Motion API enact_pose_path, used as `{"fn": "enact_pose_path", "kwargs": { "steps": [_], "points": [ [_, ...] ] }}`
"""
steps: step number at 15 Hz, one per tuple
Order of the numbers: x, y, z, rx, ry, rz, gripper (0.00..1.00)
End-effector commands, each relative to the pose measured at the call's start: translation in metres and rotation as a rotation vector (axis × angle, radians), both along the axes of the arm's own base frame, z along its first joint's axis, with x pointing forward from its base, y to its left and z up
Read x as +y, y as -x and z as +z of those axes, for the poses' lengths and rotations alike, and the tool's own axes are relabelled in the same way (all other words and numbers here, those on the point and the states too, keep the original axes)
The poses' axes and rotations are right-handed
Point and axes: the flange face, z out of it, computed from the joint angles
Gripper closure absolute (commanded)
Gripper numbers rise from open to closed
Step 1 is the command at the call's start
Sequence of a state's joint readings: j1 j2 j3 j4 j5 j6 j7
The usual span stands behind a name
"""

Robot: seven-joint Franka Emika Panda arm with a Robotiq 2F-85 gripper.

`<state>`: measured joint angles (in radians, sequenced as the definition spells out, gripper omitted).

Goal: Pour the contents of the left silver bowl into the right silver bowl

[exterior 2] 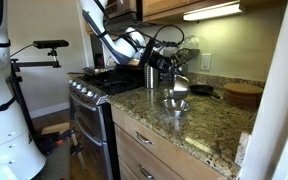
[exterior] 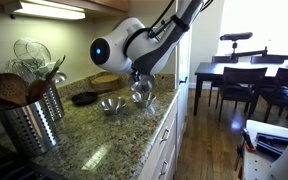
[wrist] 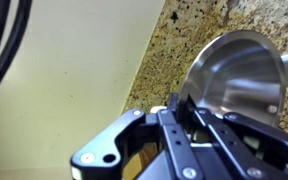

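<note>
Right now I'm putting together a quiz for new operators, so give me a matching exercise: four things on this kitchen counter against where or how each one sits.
Things:
1. large steel bowl
2. smaller steel bowl
3. wooden spoons
4. wooden board

Places or states:
A. lying flat towards the back of the granite counter
B. held by its rim in the gripper, tilted
C. standing in the perforated steel holder
D. resting upright on the counter

Pairs: 1-B, 2-D, 3-C, 4-A
</note>
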<state>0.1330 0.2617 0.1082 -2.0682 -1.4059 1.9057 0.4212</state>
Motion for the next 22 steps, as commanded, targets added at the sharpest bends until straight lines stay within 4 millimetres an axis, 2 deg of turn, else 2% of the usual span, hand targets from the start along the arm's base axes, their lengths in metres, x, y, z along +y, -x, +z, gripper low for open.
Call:
{"fn": "enact_pose_path", "kwargs": {
  "steps": [1,4,8,14,17,20,22],
  "points": [
    [0.003,0.017,0.01,-0.052,0.059,0.014,0.92],
    [0.001,0.017,0.012,-0.054,0.058,0.0,0.92],
    [-0.018,0.015,0.035,0.006,-0.095,-0.102,0.92],
    [-0.062,0.02,0.1,0.087,-0.399,-0.202,0.92],
    [-0.077,0.026,0.123,0.156,-0.572,-0.199,0.92],
    [-0.079,0.032,0.131,0.246,-0.74,-0.184,0.92],
    [-0.073,0.035,0.126,0.316,-0.844,-0.164,0.92]
  ]
}}
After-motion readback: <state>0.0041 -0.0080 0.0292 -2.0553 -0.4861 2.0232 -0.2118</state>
